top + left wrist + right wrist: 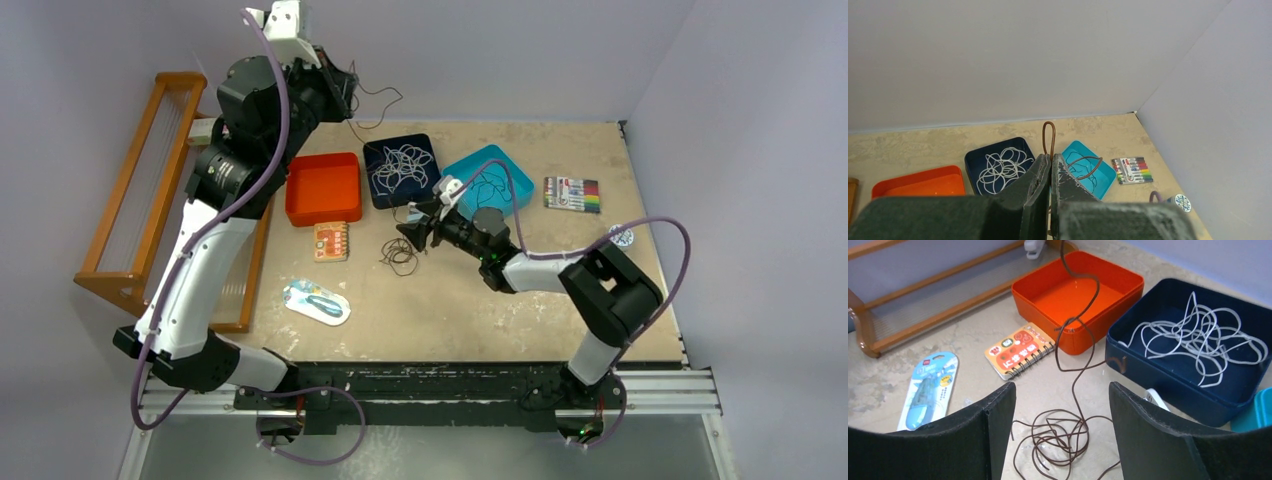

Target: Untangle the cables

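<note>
A mottled beige tabletop (560,290) is sitting between plain lilac walls. On it a thin brown cable (1058,440) is lying in a loose scribble, one strand climbing past the glossy orange tray (1058,295) to the left gripper (1050,161), whose jaws are pinching it tight, high by the back wall. The right gripper (1062,387) is hovering over the scribble, jaws wide apart and holding nothing. White cables (1198,330) are curling in the navy tray (1168,385), a black cable (1080,175) in the teal tray (1072,149), and a spiral notebook (1020,352) is lying nearby
</note>
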You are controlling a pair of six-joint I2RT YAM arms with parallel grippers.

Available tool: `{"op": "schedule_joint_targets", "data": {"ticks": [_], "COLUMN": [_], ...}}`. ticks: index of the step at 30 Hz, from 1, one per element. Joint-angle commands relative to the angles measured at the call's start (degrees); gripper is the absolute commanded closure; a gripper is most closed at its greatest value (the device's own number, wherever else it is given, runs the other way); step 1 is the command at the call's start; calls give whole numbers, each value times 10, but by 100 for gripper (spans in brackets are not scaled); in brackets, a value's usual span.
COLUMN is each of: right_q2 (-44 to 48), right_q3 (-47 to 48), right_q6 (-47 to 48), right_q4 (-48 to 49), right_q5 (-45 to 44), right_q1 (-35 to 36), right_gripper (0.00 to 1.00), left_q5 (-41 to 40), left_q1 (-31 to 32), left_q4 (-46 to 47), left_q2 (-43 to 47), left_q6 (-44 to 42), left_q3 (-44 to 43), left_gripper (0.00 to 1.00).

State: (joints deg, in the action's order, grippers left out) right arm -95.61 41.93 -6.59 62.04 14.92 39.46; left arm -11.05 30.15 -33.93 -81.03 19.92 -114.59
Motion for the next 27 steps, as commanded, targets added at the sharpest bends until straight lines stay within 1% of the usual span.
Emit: {"op": "schedule_joint_targets", "data": {"ticks": [1, 7, 9, 11, 15, 19, 23, 25, 27], "right_q2": [-49, -127, -149, -167, -181, -173, -160, -147, -133], "right_q3": [35, 75, 91, 107, 115, 90, 46, 19, -9], "right_q6": [13, 10, 8, 7, -1, -9, -29, -45, -61], "right_q4": [42, 38, 40, 41, 42, 44, 41, 40, 38], "right_q5": [14, 32, 31, 28, 16, -11, -36, -46, -55], "right_q1": [2, 2, 2, 2, 2, 2, 2, 2, 2], "right_gripper": [29, 30, 32, 40, 65, 83, 96, 100, 100], "left_q5": [-14, -19, -21, -26, -37, -53, -84, -101, -118], "left_q1": [2, 2, 2, 2, 2, 2, 2, 2, 2], "left_q4": [32, 31, 30, 31, 32, 37, 59, 73, 90], "left_q2": [21, 20, 19, 18, 16, 5, -4, -9, -15], "left_q6": [-8, -10, -12, -14, -21, -32, -44, -52, -62], "left_q3": [-4, -15, -21, -27, -41, -65, -90, -101, -110], "left_gripper": [100, 100, 100, 100, 100, 100, 100, 100, 100]}}
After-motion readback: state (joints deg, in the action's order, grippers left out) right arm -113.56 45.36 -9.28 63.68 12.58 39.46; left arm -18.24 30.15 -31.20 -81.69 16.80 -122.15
